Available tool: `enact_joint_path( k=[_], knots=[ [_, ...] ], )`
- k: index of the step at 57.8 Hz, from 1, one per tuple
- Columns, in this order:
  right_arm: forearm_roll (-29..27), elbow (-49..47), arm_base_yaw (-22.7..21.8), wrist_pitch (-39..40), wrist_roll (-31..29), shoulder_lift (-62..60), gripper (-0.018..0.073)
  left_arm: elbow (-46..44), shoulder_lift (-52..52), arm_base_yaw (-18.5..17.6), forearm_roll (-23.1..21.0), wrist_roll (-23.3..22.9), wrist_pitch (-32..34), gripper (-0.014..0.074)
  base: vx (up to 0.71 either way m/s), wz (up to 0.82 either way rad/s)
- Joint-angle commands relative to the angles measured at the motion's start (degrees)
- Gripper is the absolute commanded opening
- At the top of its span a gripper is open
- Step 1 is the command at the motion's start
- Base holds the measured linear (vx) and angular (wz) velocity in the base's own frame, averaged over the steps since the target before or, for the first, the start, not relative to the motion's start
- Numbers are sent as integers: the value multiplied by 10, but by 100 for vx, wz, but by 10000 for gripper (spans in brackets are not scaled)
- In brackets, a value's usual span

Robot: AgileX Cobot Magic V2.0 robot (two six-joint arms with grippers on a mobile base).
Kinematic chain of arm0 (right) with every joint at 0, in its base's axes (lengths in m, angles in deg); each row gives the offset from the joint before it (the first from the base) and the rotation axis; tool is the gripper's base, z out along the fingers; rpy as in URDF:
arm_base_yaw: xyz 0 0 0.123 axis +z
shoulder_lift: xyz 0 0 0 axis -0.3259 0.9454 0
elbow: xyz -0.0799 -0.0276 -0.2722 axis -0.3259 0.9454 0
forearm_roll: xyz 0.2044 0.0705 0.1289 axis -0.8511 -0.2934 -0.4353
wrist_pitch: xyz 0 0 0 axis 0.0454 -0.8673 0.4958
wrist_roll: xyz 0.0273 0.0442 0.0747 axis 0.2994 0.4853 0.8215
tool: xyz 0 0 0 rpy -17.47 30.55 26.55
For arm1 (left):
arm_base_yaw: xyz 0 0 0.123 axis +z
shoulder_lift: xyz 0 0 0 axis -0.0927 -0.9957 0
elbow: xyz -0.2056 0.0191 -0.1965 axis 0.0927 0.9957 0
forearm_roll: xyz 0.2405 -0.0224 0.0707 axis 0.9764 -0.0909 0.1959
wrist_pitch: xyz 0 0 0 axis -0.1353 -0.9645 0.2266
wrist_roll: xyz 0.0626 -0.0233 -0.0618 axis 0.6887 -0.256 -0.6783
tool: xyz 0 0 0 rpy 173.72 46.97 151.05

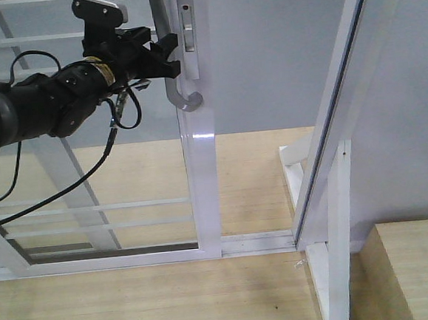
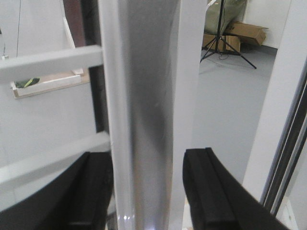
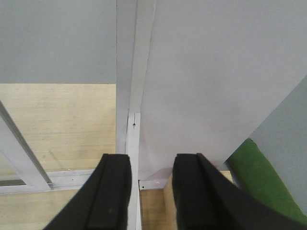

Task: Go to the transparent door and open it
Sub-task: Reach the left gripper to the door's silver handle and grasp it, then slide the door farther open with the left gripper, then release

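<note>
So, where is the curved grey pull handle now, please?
Front view, upper centre: the curved grey pull handle is on the white-framed glass door's edge, held by the left gripper.

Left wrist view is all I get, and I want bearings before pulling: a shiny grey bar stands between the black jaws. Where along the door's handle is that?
Observer: The left gripper is at the lower stretch of the curved grey pull handle, beside the white lock plate, above the hooked lower end.
Operator: Is the door closed?
Observer: No. Bare floor track shows between the white-framed sliding glass door and the white frame to its right.
Operator: And the other arm?
Observer: The right gripper is outside the front view; its wrist view shows jaws apart, holding nothing, facing a white post.
</note>
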Motion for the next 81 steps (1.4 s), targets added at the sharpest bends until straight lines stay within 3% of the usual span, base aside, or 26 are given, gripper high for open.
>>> enact_joint_path(
  k=[1,23,29,36,56,68,81],
  knots=[
    [15,-17,-2,33,2,-3,309,-48,14,-5,-13,0,27,461,0,0],
    [17,-17,-2,8,-2,-3,309,-87,-14,-4,-14,0,-42,447,0,0],
    [17,-17,-2,8,-2,-3,309,-87,-14,-4,-36,0,-63,423,0,0],
    [17,-17,-2,7,-2,-3,309,-87,-14,-4,-59,0,-65,395,0,0],
    [17,-17,-2,5,-2,-3,309,-87,-13,-1,-58,0,-87,387,0,0],
    [18,-17,-2,5,-2,-3,309,-85,10,19,-58,1,-139,387,0,0],
    [18,-17,-2,6,-2,-3,309,-85,24,50,-53,0,-152,387,0,0]
  ],
)
